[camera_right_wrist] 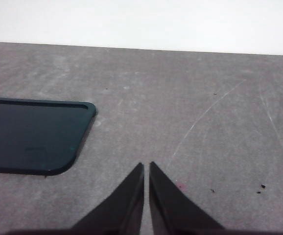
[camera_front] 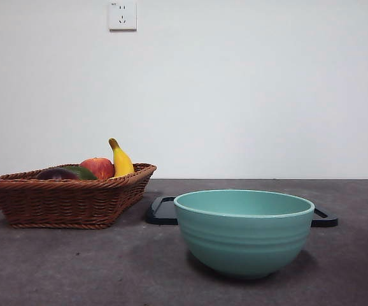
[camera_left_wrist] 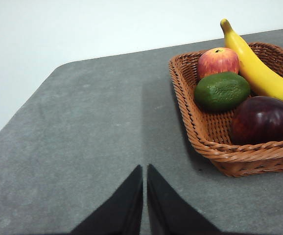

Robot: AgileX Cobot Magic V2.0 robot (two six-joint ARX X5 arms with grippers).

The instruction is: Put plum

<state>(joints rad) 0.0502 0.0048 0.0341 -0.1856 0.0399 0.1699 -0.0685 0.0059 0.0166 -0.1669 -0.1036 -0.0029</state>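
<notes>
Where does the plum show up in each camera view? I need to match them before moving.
Front view: the plum peeks over the basket rim, beside the green fruit.
Left wrist view: the plum lies in the basket's corner, next to the green fruit and under the banana.
Right wrist view: not in it.
Shared landmark: the basket, in the front and left wrist views.

Basket (camera_front: pixel 63 204), bowl (camera_front: pixel 244 233), dark tray (camera_right_wrist: pixel 31 134)
</notes>
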